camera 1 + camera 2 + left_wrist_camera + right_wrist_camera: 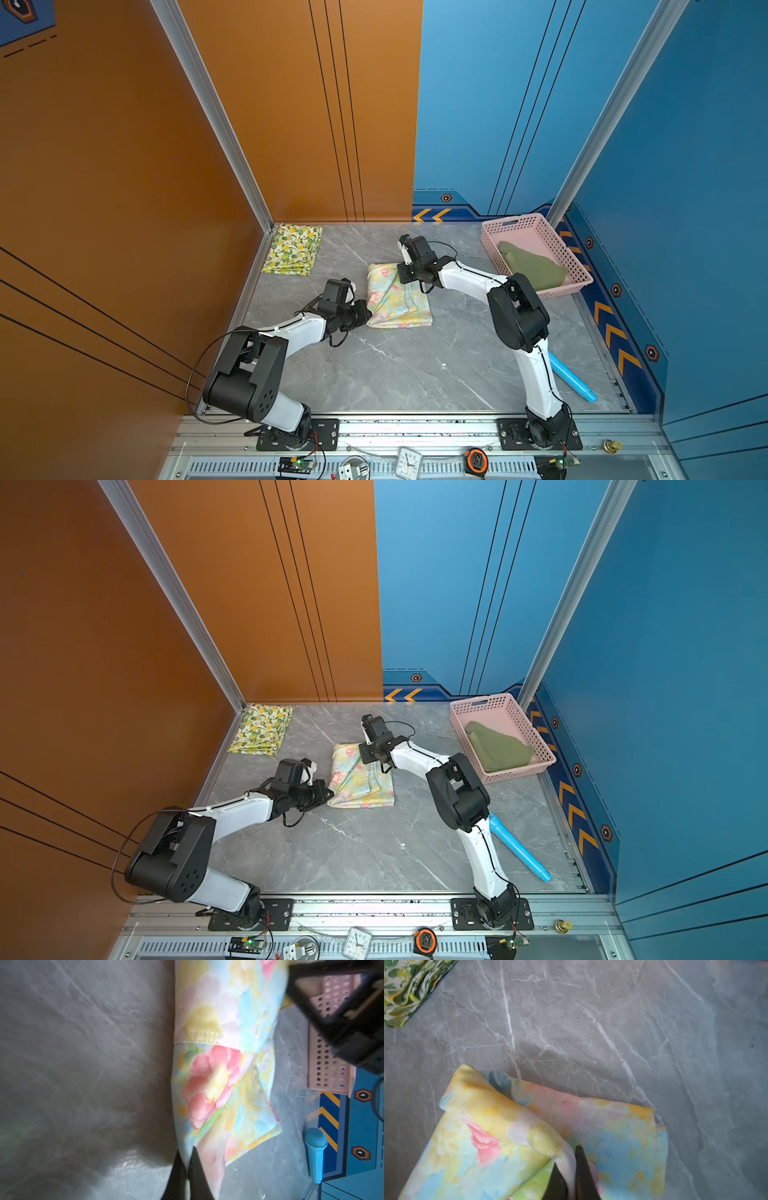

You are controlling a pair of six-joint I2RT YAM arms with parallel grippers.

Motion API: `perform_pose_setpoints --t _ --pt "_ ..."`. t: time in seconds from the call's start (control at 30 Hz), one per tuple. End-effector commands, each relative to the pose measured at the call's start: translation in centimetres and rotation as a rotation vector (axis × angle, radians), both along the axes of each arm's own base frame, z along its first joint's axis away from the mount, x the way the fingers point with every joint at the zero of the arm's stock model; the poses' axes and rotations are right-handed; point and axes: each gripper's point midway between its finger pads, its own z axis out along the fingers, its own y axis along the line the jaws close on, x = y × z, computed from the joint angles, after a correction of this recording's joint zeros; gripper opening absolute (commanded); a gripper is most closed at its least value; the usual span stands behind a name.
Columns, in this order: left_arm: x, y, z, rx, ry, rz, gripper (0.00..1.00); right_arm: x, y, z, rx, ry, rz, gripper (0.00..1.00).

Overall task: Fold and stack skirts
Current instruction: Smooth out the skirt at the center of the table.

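now left gripper (186,1150), right gripper (566,1156) on floral skirt (399,303)

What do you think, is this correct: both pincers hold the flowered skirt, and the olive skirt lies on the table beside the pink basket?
No. The olive skirt lies inside the pink basket, as both top views show. The left pincer and right pincer do hold the flowered skirt.
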Motion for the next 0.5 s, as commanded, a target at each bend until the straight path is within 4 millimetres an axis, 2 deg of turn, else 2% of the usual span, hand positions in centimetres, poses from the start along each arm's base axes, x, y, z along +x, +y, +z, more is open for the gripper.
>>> perform_pose_setpoints --t 0.0,0.1,0.13,0.17,0.27,0.3,0.37,0.4,0.47 --pt "-3.7 0.4 -2.1 0.043 0.105 -0.042 0.0 1.2 -1.5 1.0 0.117 0.066 -0.123 0.26" --pt "-4.2 0.5 -2.2 0.057 0.107 -0.046 0.0 1.0 -1.6 1.3 0.121 0.067 -0.113 0.57" --pt "-4.3 0.5 -2.3 0.06 0.11 -0.046 0.0 0.9 -1.5 1.5 0.123 0.065 -0.107 0.64" --pt "-4.4 0.6 -2.4 0.066 0.117 -0.044 0.0 0.7 -1.5 1.7 0.124 0.066 -0.103 0.7" --pt "-4.5 1.1 -2.8 0.095 0.138 -0.032 0.0 -0.1 -2.2 2.4 0.118 0.072 -0.1 0.73" --pt "-4.5 1.2 -2.9 0.102 0.139 -0.026 0.05 -0.4 -2.4 2.6 0.116 0.073 -0.1 0.73" --pt "-4.5 1.4 -2.7 0.111 0.134 -0.02 0.38 -1.2 -3.5 2.0 0.104 0.094 -0.112 0.73" --pt "-4.3 1.4 -2.5 0.118 0.128 -0.018 0.5 -1.4 -4.1 3.0 0.116 0.085 -0.121 0.73" --pt "-4.0 1.6 -1.9 0.142 0.111 -0.017 0.63 -2.1 -5.5 2.8 0.13 0.112 -0.147 0.71"
